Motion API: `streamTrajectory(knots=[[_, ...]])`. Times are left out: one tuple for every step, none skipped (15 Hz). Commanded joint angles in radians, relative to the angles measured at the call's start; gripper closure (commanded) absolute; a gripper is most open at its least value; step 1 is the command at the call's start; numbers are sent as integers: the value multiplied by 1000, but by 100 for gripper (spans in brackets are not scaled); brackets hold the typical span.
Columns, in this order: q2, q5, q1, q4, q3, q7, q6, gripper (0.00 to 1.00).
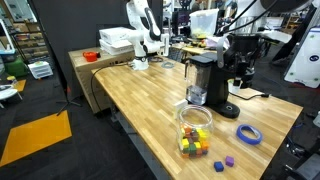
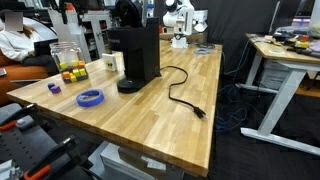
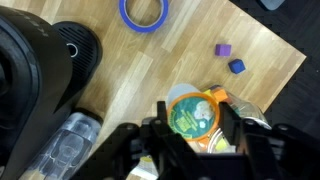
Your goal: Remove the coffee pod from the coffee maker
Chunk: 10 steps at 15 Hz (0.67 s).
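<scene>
Fingers (image 3: 232, 125) of the gripper (image 3: 195, 135) appear clenched on the coffee pod (image 3: 195, 116), whose green lid shows between them. Coffee maker (image 3: 35, 85) stands at nine o'clock of the pod on the wooden table (image 3: 150, 70).

Table (image 1: 140, 95) is butcher-block wood with a smooth satin finish. Coffee maker (image 2: 135, 55) is matt black plastic on a glossier base, tank part (image 3: 68, 145) greyish translucent plastic. Jar (image 1: 195, 122) is clear and glossy; tape roll (image 3: 145, 12) looks smooth blue.
</scene>
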Motion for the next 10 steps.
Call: streamTrajectory(knots=[[0,1,-10,2,10,0,-2,47],[0,1,-10,2,10,0,-2,47],[1,13,-12,0,6,-4,2,72],[10,26,-13,-2,3,-12,10,72],[16,36,-12,-2,3,-20,13,72],[27,58,-9,-3,3,-36,20,72],[42,80,-7,-2,6,-50,24,72],[58,104,-5,1,9,-67,24,72],[74,126,-5,2,12,-84,25,72],[91,146,-6,4,17,-101,26,72]])
